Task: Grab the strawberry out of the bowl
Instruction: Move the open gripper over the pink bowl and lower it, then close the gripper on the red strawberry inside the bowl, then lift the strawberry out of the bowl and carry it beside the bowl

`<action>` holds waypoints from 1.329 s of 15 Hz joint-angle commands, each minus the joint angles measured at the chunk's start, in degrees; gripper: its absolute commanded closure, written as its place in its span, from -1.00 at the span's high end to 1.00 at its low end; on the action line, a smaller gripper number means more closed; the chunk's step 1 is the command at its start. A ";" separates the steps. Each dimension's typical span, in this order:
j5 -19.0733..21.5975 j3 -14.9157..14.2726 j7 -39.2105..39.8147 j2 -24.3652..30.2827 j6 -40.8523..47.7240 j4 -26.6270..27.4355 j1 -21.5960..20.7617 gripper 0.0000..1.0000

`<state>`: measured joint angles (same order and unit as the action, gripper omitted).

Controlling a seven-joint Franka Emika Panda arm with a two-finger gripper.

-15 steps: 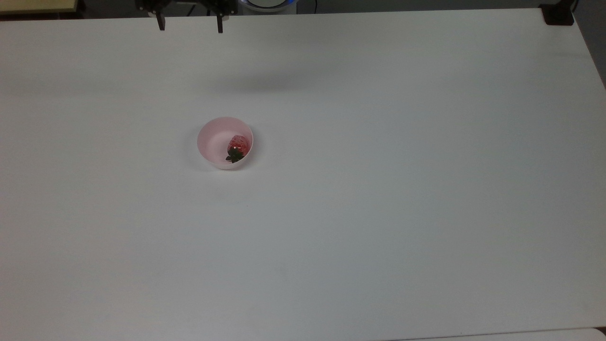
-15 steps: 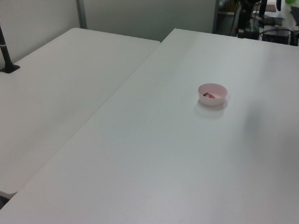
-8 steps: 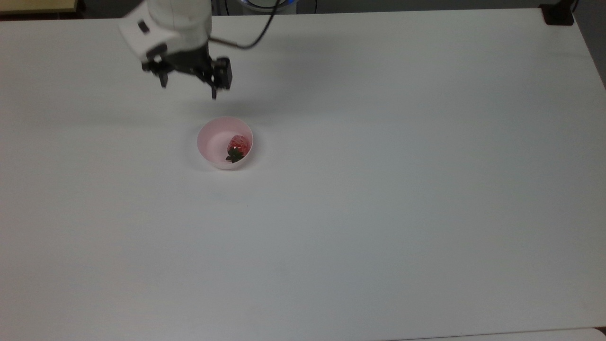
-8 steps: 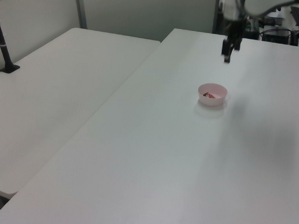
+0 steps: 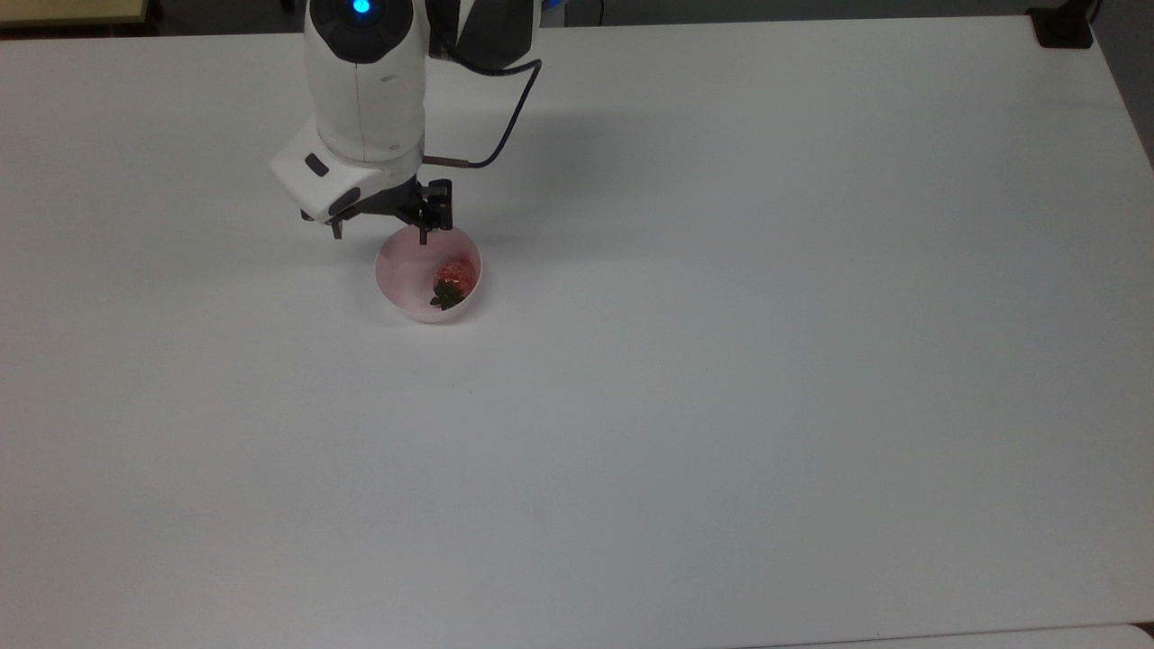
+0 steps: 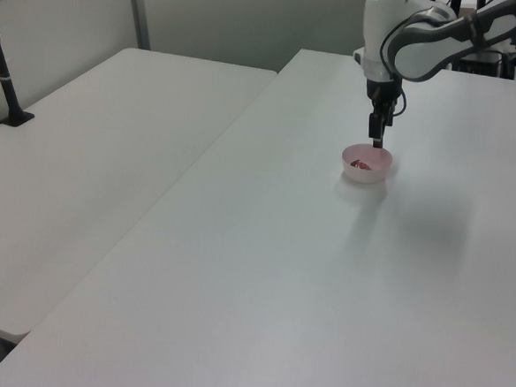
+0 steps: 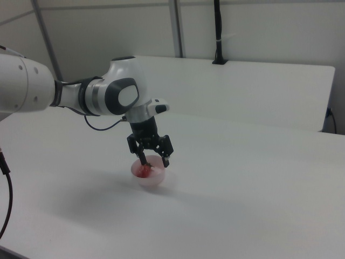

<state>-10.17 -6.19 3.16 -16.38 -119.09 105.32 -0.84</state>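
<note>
The arm has swung in from the table's far edge within the last second, and the gripper (image 5: 379,233) now hangs over the bowl (image 5: 397,270) with fingers spread wide and empty, so the reach looks nearly done. The strawberry (image 5: 453,275) lies inside, toward the top view's right, its long axis tipped, cap toward the top view's lower left.
</note>
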 commanded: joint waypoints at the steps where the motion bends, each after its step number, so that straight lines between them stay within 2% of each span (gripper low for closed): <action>1: 1.46 2.31 0.80 -1.98 -3.51 -0.11 0.13 0.88; 5: 2.17 4.16 0.71 -3.91 -4.22 -0.11 0.13 0.88; 8: 2.52 4.52 0.53 -5.67 -7.99 0.06 0.31 0.87; 10: 2.96 4.61 0.62 -7.08 -9.32 0.07 0.31 0.58; 12: 3.05 4.61 0.62 -7.17 -9.49 -0.02 0.40 0.09; 13: 3.75 4.61 0.53 -7.00 -9.41 -0.11 0.40 -0.14; 15: 6.64 4.52 0.62 -6.21 -8.97 -0.20 0.40 -0.42; 20: 8.41 4.52 1.32 -0.41 -4.23 -1.78 4.17 -0.46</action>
<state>-3.12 -1.91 3.21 -21.49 -127.01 103.69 0.97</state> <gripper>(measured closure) 0.595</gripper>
